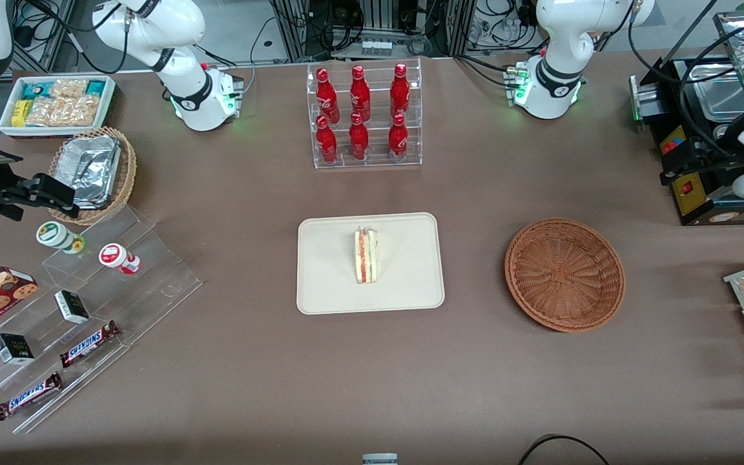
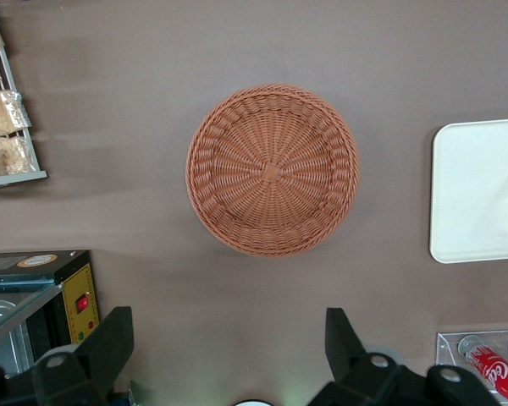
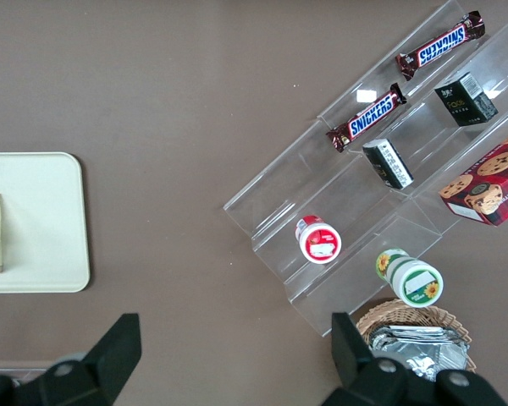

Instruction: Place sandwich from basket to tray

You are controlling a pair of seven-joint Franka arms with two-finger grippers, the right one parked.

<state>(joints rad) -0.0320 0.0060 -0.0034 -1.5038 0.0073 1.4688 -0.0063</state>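
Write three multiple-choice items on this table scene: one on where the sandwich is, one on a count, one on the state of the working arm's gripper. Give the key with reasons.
1. Where does the triangular white-bread sandwich lie?
A. in the round reddish-brown wicker basket
B. on the flat cream rectangular tray
C. on the bare table

2. How many red bottles stand in the clear rack?
A. four
B. six
C. eight

3. How is the left gripper?
A. open and empty, above the table beside the basket
B. shut on the sandwich
C. resting inside the basket

Key: 1 B, the sandwich sits near the middle of the tray while the basket holds nothing. 2 B, two rows of three. 3 A, the wrist view shows its fingers spread wide with nothing between them.
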